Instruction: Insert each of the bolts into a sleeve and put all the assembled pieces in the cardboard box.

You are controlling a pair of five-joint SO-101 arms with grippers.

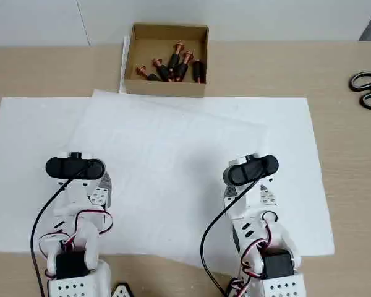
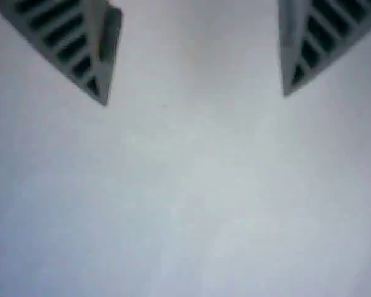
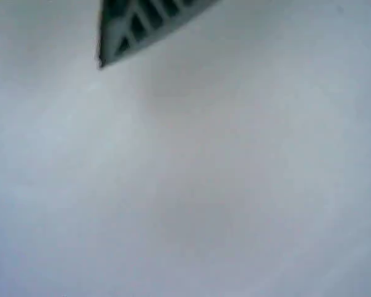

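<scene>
**A:** Task pieces, location?

**B:** All of them lie inside the open brown cardboard box [image 1: 166, 88], at the far side of the light wooden surface [image 1: 37, 68]. Copper-coloured bolts [image 1: 188, 56] are seated in black sleeves [image 1: 199, 70]. There are about five pieces, exact count uncertain. They are heaped loosely across the middle and right of the box floor, and several touch.

**A:** Arms?

**B:** Two white arms stand side by side at the near edge, one arm [image 1: 80, 192] at picture left and the other arm [image 1: 255, 193] at picture right. Both are well apart from the box. I cannot tell from the high view which is left and which is right.

**A:** Jaws?

**B:** The left jaws stand wide apart, with plain white paper showing through the gap. For the right jaws I cannot tell whether they are apart or together. They hang over white paper.

**A:** Surroundings, anything in the way?

**B:** Large white paper sheets [image 1: 173, 161] overlap, one laid askew on top. They cover the surface from the arms up to the box's front wall, so this flat stretch is what lies between arms and box. A strip of paper shows along the box's left wall. Black-handled scissors [image 1: 368, 90] lie on bare wood at the far right, off the paper and well apart from the box. A black cable [image 1: 40, 216] runs down each arm toward its base.
</scene>
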